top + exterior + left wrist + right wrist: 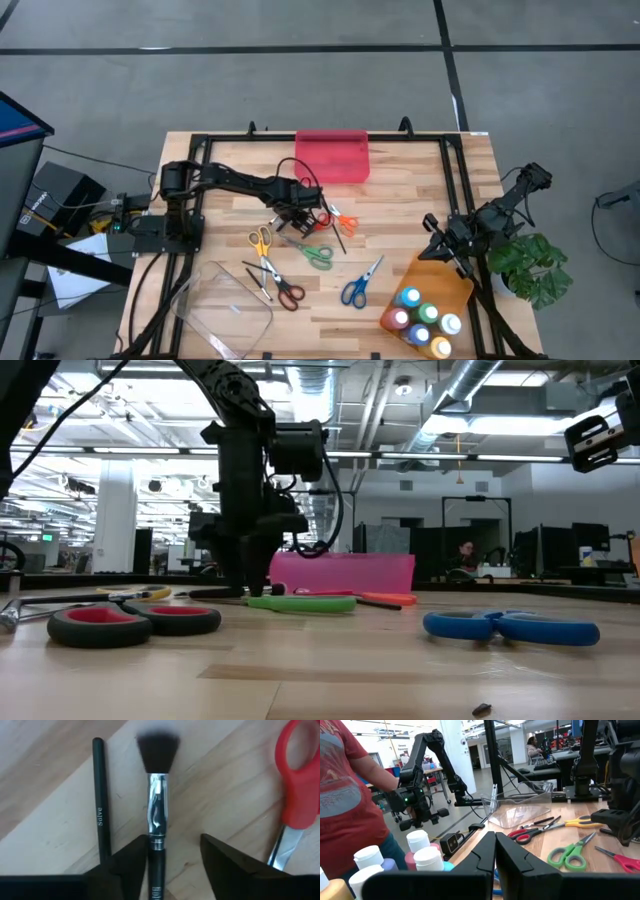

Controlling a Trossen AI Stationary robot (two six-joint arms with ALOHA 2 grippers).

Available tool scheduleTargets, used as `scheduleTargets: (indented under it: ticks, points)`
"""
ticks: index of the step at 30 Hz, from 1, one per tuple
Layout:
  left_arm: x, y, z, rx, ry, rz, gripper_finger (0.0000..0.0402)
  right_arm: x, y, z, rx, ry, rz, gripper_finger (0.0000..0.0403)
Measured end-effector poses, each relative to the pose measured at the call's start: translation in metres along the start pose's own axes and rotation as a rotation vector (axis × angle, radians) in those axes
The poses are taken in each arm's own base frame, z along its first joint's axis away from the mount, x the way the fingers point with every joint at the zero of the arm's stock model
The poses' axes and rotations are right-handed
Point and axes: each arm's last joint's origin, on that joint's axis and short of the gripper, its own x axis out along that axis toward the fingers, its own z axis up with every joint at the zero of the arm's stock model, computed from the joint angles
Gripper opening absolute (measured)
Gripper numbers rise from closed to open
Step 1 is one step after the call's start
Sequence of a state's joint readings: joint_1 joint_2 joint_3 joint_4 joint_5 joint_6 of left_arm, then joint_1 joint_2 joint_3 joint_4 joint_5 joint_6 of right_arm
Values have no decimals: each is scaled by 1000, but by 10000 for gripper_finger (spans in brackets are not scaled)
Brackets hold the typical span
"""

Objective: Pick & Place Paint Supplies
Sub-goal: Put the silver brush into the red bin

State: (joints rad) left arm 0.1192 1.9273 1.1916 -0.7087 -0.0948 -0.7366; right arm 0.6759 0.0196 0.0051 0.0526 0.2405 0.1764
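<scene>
The left gripper [172,865] is down at the tabletop [45,765], fingers [132,862] spread wide. A black brush [156,810] lies between them, untouched. The right gripper [495,852] waits with fingers pressed together.

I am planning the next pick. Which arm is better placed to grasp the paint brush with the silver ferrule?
The left. Its gripper is open directly over the brush, fingers either side of the handle. The right gripper waits far off by the orange tray, shut.

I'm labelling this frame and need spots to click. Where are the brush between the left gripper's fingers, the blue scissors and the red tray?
brush [156,807]: left wrist view, on its shiny metal collar.
blue scissors [354,291]: high view, on the handles.
red tray [332,156]: high view, on its floor.
</scene>
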Motion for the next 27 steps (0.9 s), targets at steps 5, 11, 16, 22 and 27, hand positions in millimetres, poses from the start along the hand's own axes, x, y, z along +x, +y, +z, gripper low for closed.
scheduleTargets:
  ticks: [5, 11, 16, 22, 27]
  points:
    - [4, 0, 0, 0, 12, 5, 90, 0, 0, 0, 0, 0, 0, 9]
    - [3, 2, 3, -11, -6, 4, 32, 0, 0, 0, 0, 0, 0, 9]
    - [3, 2, 3, -12, -8, 3, 32, 0, 0, 0, 0, 0, 0, 8]
    - [-20, 4, 4, -25, -69, -47, 32, 0, 0, 0, 0, 0, 0, 8]
    - [-60, 8, 5, -70, -178, -134, 32, 0, 0, 0, 0, 0, 0, 8]
